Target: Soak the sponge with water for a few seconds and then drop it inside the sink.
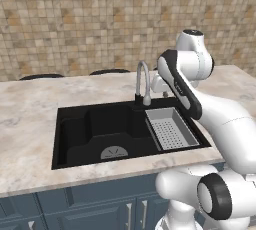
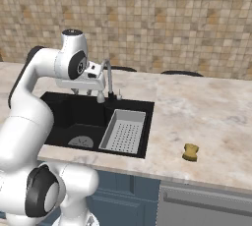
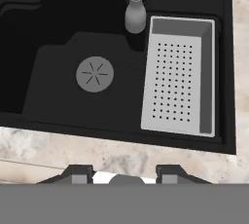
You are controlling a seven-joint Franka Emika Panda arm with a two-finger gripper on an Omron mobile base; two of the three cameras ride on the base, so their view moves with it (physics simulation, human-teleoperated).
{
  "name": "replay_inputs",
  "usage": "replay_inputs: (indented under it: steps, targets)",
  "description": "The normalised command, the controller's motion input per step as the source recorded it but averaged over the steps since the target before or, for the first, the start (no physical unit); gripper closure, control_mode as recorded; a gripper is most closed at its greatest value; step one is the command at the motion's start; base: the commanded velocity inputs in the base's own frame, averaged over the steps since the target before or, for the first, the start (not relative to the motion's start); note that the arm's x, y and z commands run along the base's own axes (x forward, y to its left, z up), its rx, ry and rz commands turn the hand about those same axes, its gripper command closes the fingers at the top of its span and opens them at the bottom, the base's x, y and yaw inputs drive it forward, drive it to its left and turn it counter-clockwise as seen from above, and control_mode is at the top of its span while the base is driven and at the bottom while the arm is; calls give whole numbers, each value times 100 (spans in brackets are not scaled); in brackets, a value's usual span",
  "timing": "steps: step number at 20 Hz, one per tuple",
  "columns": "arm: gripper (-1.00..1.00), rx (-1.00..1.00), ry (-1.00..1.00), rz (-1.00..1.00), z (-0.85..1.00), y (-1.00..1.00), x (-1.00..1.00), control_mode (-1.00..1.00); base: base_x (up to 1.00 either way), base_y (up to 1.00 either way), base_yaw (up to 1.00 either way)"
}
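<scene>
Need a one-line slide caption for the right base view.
Small yellow-orange sponge lies on the marble counter right of the black sink, while the white arm's gripper hangs over the basin, holding nothing.

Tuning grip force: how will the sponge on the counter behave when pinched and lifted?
The sponge looks small and blocky, so probably light and squashy under the fingers. It lies flat on the counter, so it is unlikely to roll. Dry-looking now; likely easy to grip.

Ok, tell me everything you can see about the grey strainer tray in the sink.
The strainer tray is a light grey rectangular basket with sloped walls and a flat floor punched with rows of small holes; it looks like plastic or matte metal. It sits level in the right end of the black sink, against the basin's right wall, beside the faucet. Nothing lies in it.
</scene>
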Motion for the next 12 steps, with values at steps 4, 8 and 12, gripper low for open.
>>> replay_inputs:
  steps: [4, 8, 12]
  targets:
    - [-100, 0, 0, 0, -3, 0, -1, -100, 0, 0, 0]
    - [-100, 0, 6, 0, -7, 0, 0, -100, 0, 0, 0]
    - [-100, 0, 5, 0, 0, 0, 0, -100, 0, 0, 0]
